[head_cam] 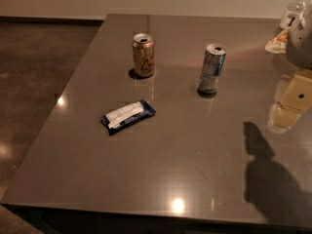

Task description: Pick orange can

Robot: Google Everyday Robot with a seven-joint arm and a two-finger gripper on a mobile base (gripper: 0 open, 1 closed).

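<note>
The orange can (143,55) stands upright on the grey table (161,169) at the back left of centre. It is short and orange-gold, with a silver top and a dark curly mark on its side. My gripper (291,104) shows at the right edge of the camera view, pale yellow, hanging well above the table. It is far to the right of the orange can, nearer to me, and touches nothing.
A taller slim silver-and-blue can (211,68) stands between the orange can and my gripper. A blue-and-white snack bar (127,116) lies in front of the orange can. A clear bottle (294,9) sits at the back right. The floor (39,82) drops off left.
</note>
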